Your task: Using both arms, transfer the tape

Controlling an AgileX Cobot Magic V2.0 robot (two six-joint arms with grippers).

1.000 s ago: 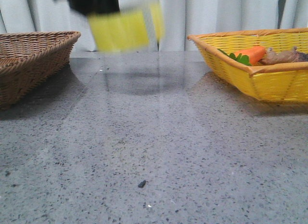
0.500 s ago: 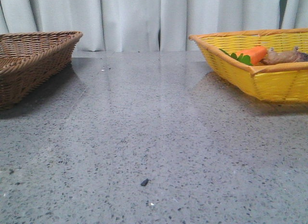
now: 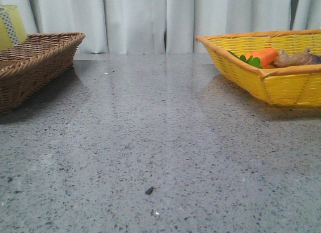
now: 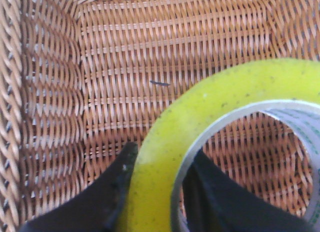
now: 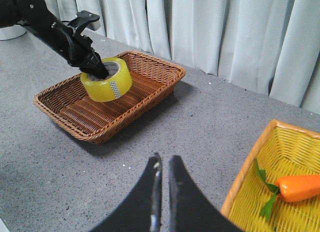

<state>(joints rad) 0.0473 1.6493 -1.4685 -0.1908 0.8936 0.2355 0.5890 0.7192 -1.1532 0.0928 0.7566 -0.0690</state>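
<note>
The yellow tape (image 5: 106, 80) with its dotted white patch is held over the inside of the brown wicker basket (image 5: 75, 112). My left gripper (image 5: 97, 70) is shut on the roll's wall, one finger outside and one inside the white core, as the left wrist view shows (image 4: 165, 152). There the tape (image 4: 165, 192) hangs above the basket floor (image 4: 150, 52). In the front view only a part of the tape (image 3: 10, 25) shows at the far left above the basket rim (image 3: 40, 47). My right gripper (image 5: 163, 159) is shut and empty above the grey table.
A yellow wicker basket (image 3: 271, 77) stands at the right with an orange carrot toy (image 3: 261, 56) and a brownish object in it; it also shows in the right wrist view (image 5: 250, 167). White curtains hang behind the table. A small dark speck (image 3: 149, 190) lies near the front.
The tape was up at the top middle of the front view a second ago, left that view, and now shows at the far left over the brown basket.
</note>
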